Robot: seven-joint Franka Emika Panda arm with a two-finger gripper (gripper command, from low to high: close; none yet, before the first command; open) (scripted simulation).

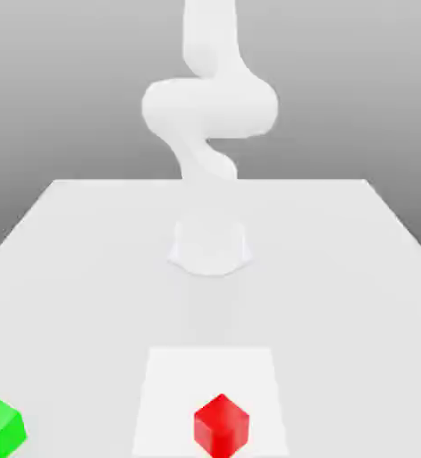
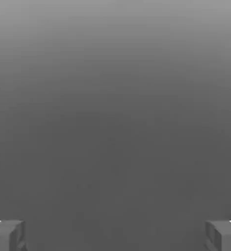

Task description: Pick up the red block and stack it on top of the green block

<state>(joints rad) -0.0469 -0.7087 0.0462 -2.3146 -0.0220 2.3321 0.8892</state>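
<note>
We see the red block point(image 1: 222, 427) on a white square patch point(image 1: 178, 385) of the pale table point(image 1: 88, 295), and the green block point(image 1: 1, 429) off that patch, toward the exterior view's left. Behind stretches plain grey background point(image 1: 62, 89). Our gripper point(image 2: 115, 236) is spread open.

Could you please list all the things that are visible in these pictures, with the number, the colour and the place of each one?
red block: one, bright red, on the white square toward the exterior view's bottom edge
green block: one, bright green, on the table at the exterior view's lower left, cut by the frame
white square: one, white, flat on the table in front of the arm's base
table: one, pale grey, under the blocks and the arm
robot arm: one, white, standing at the table's middle, rising past the exterior view's top edge
gripper: one, two grey fingers, wide apart, in the hand view
</note>
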